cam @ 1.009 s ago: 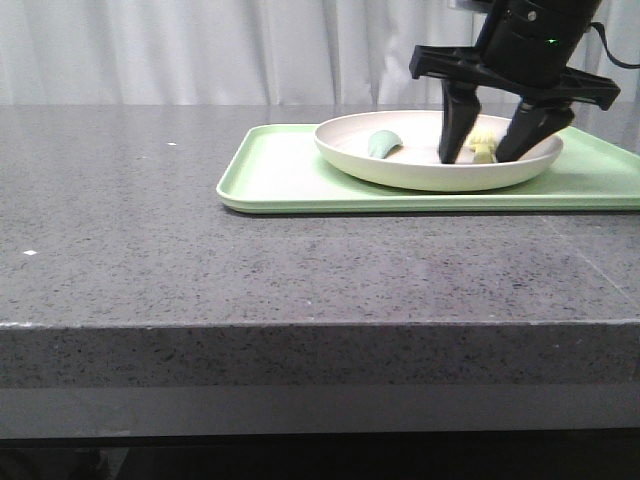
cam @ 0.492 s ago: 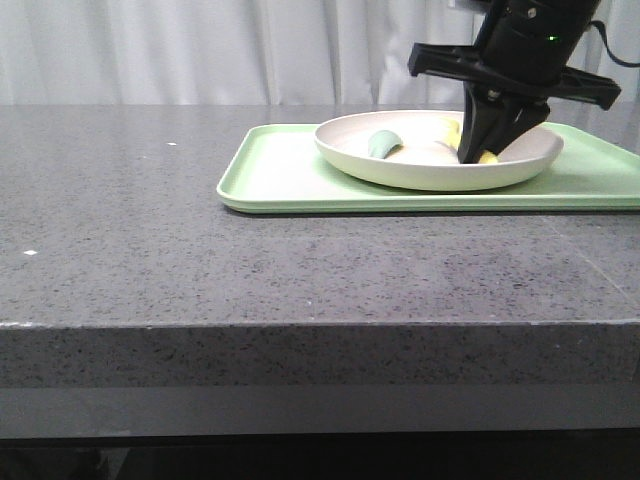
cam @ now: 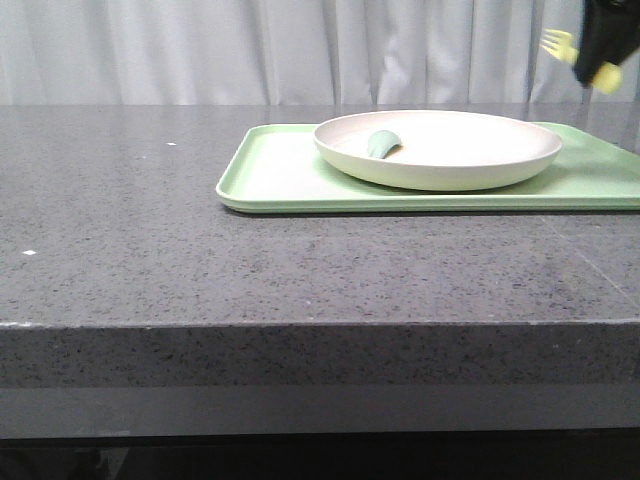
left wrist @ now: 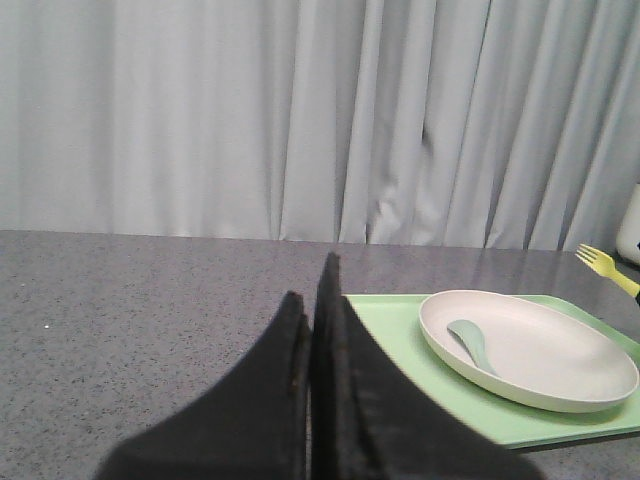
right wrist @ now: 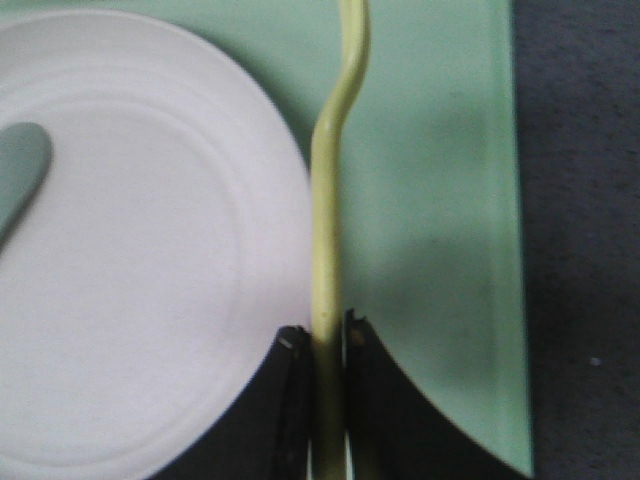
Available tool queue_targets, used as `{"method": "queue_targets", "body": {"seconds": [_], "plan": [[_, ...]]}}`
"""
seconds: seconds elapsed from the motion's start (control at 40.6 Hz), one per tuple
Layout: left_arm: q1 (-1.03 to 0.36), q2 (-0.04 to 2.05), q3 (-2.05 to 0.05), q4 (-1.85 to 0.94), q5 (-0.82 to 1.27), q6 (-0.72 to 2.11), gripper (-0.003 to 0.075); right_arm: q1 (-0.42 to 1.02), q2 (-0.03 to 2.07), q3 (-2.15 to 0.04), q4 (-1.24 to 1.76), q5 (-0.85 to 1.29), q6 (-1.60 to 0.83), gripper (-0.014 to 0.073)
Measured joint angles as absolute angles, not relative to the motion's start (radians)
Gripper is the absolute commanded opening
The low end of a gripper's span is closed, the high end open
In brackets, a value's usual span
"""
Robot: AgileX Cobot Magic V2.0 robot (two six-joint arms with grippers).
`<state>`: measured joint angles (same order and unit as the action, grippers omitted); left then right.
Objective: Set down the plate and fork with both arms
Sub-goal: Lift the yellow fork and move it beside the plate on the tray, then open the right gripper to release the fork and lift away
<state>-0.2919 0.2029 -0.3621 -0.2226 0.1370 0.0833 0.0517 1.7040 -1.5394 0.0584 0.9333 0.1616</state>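
The cream plate (cam: 440, 150) rests on the light-green tray (cam: 290, 175) at the back right of the table, with a grey-green utensil (cam: 383, 144) lying in it. My right gripper (cam: 603, 45) is raised at the top right edge, shut on the pale yellow fork (cam: 562, 44), whose tines stick out to the left. In the right wrist view the fork (right wrist: 330, 230) runs between the shut fingers of the right gripper (right wrist: 325, 335), above the plate (right wrist: 140, 230) rim and tray (right wrist: 440, 200). My left gripper (left wrist: 312, 285) is shut and empty, away from the plate (left wrist: 530, 350); the fork (left wrist: 605, 265) shows in the air beyond it.
The tray (left wrist: 400, 330) lies on a dark speckled stone table (cam: 150, 230) whose front edge runs across the lower part of the front view. Grey curtains hang behind.
The right gripper closed on the fork inside the plate and has lifted it up and to the right, out of the plate. Plate, utensil and tray stayed put.
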Motion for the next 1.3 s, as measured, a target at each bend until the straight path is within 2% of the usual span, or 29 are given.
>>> {"method": "queue_targets", "body": {"seconds": [0.369,0.443,0.664,0.886,1.009,1.082,1.304], "plan": [[-0.292,0.203,-0.362,-0.223,0.137,0.083,-0.0018,0.042,1.781,-1.459,0.055,0.924,0.128,-0.0029],[-0.292,0.203,-0.362,-0.223,0.137,0.083,-0.0018,0.042,1.791,-1.457,0.055,0.915,0.128,0.0023],[-0.292,0.203,-0.362,-0.223,0.137,0.084,-0.0018,0.042,1.793,-1.457,0.055,0.907,0.127,0.0260],[-0.292,0.203,-0.362,-0.223,0.137,0.084,-0.0018,0.033,1.788,-1.457,0.055,0.909,0.127,0.0369],[-0.292,0.203,-0.362,-0.223,0.137,0.084,-0.0018,0.026,1.742,-1.457,0.055,0.918,0.127,0.0361],[-0.292,0.203,-0.362,-0.223,0.137,0.084,-0.0018,0.027,1.683,-1.457,0.055,0.920,0.127,0.0309],[-0.292,0.203,-0.362,-0.223,0.137,0.084,-0.0018,0.027,1.518,-1.455,0.055,0.972,0.126,0.0010]]}}
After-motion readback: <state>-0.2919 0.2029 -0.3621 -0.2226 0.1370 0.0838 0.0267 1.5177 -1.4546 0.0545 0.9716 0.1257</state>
